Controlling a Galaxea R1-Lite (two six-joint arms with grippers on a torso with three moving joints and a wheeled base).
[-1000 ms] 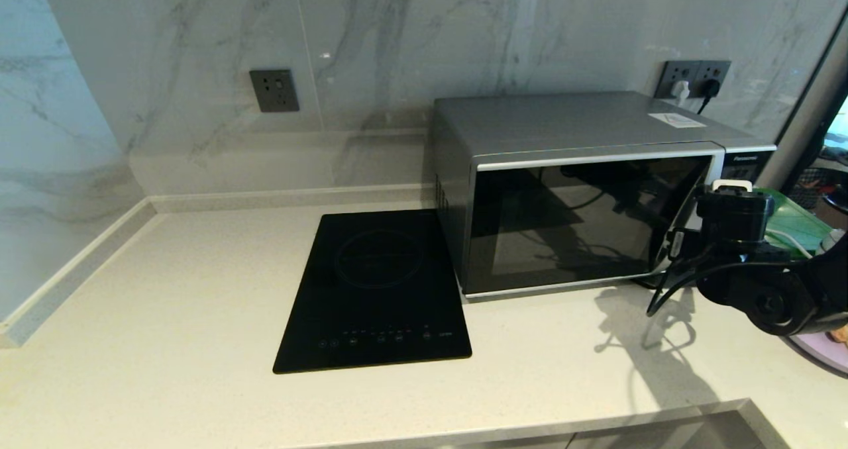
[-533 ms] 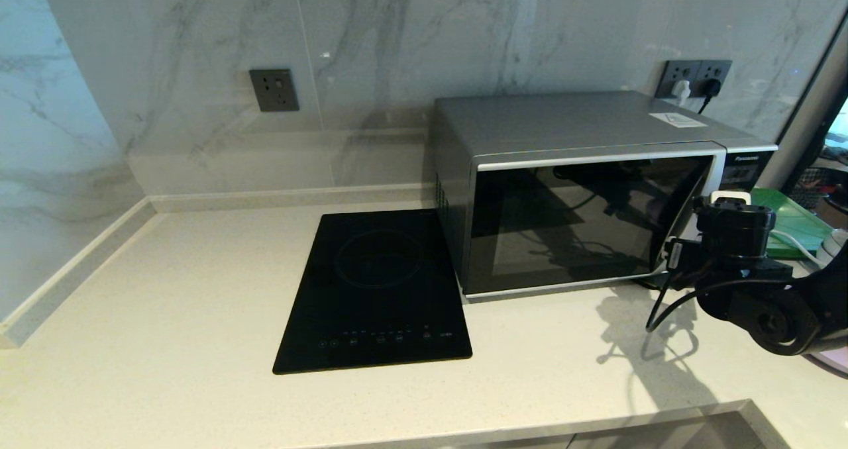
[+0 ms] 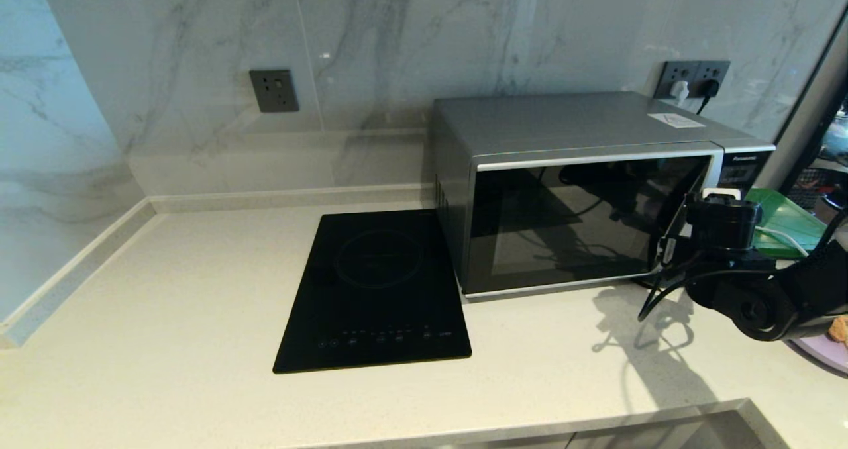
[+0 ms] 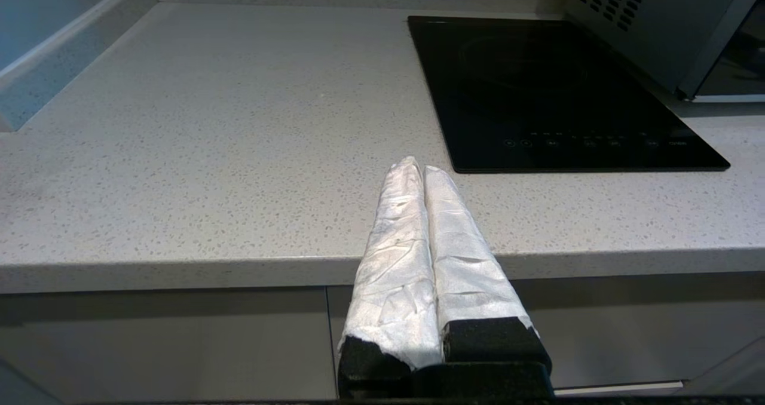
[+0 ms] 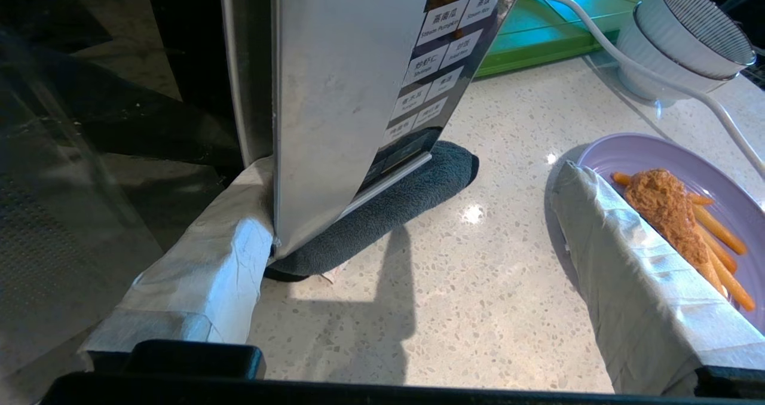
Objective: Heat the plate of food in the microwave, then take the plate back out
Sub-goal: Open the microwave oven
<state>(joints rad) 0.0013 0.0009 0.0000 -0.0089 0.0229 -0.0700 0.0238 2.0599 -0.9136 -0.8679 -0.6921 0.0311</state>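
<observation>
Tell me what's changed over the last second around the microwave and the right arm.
The right tool has shifted slightly left, toward the right edge of the microwave's door; it is open, with one finger against the handle. More of the plate of food now shows at the right edge of the head view. The door looks shut as before, the hob hasn't moved, and the left tool sits shut off the counter's edge.

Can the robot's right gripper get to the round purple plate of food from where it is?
Probably yes. The right gripper is open at the silver-grey microwave, and the lilac plate of food sits right beside one finger, uncovered on the counter.
</observation>
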